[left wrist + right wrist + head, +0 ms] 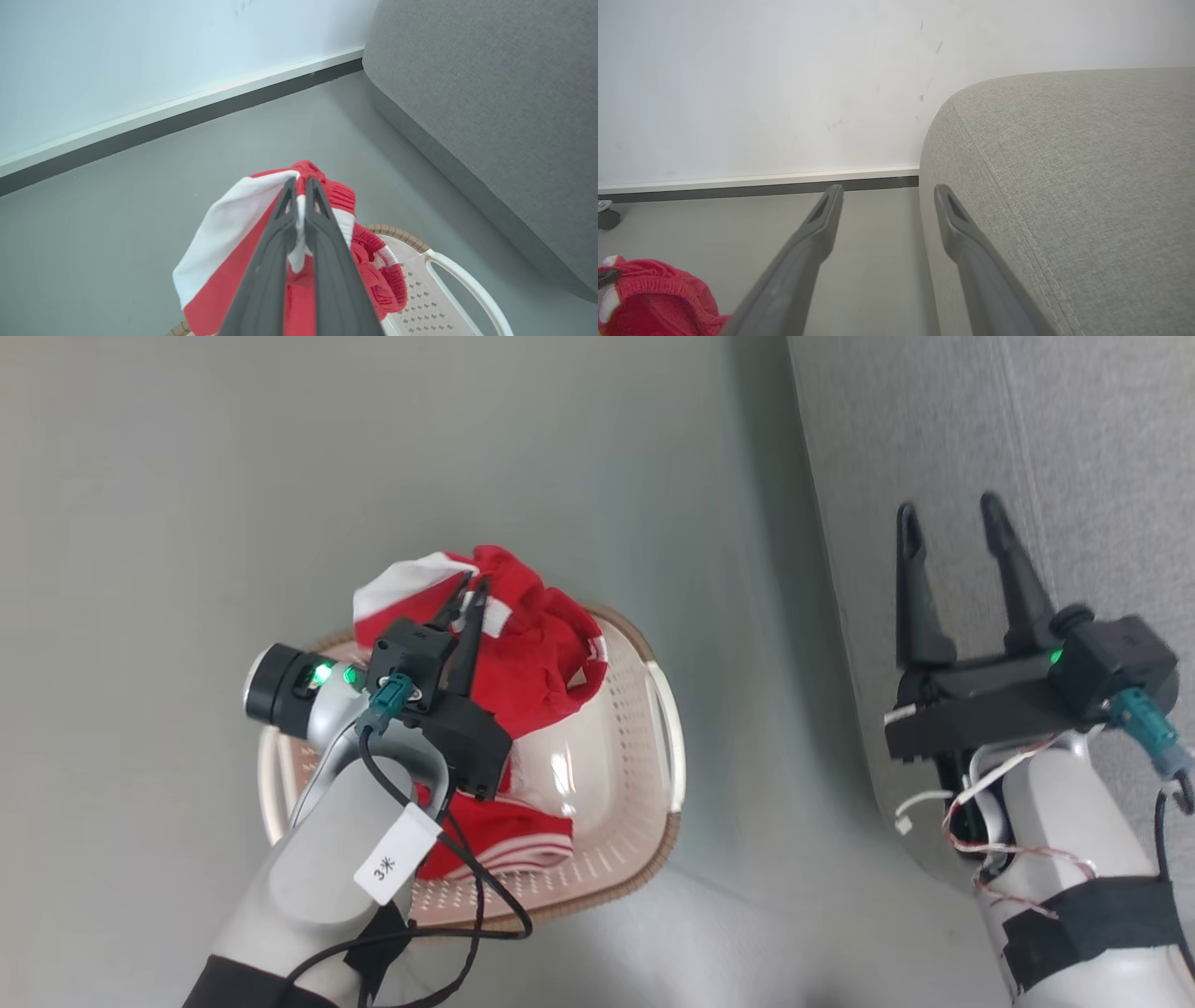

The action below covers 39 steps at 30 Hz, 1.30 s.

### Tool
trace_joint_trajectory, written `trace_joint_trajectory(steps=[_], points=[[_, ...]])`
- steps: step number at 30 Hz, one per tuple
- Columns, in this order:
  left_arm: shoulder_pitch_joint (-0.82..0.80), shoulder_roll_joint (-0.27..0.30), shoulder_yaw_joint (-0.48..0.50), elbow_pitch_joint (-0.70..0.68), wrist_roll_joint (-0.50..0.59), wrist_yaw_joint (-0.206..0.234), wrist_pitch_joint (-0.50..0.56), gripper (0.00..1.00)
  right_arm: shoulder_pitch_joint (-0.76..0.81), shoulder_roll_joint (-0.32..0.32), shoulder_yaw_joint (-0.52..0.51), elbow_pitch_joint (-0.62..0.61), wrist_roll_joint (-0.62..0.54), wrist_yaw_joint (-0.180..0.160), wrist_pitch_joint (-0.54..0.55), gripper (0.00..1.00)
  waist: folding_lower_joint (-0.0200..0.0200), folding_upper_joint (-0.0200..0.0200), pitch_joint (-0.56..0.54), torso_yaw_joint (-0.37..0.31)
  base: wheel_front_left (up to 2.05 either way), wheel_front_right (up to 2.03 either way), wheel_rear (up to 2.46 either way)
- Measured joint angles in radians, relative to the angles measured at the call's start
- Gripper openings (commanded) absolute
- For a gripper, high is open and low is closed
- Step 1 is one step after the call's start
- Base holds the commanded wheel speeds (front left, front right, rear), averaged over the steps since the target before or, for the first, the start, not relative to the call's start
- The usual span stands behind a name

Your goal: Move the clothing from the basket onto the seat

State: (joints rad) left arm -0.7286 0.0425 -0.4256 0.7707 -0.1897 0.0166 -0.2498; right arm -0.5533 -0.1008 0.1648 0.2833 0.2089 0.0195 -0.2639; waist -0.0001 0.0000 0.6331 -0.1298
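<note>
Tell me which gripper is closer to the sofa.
Right. The right gripper is open at the edge of the sofa; the left gripper is farther off over the basket, shut on a red garment.

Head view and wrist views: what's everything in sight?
floor: one, grey
wall: one, pale, dark skirting
sofa: one, grey, on the floor
laundry basket: one, cream, brown rim, beside the sofa
lifted garment: one, red and white, above the basket
second garment: one, red with white stripes, in the basket
caster wheel: one, grey, by the skirting
left gripper: one, dark, shut on lifted garment
right gripper: one, dark, open, by the sofa's edge
</note>
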Motion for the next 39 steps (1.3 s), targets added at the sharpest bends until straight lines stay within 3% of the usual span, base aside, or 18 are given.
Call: trace_joint_trajectory(steps=[20,39], points=[[0.026,-0.001,-0.003,-0.152,-0.038,-0.062,0.000,0.00,0.101,0.018,0.050,0.128,-0.009,0.052,0.007,1.00,-0.0002,-0.0001,-0.318,0.082,0.00,0.00,0.00],[-0.004,-0.004,-0.009,-0.101,-0.075,-0.087,0.063,0.00,0.106,0.019,0.195,0.320,-0.025,0.101,0.007,1.00,-0.0001,0.0000,-0.604,0.098,0.00,0.00,0.00]])
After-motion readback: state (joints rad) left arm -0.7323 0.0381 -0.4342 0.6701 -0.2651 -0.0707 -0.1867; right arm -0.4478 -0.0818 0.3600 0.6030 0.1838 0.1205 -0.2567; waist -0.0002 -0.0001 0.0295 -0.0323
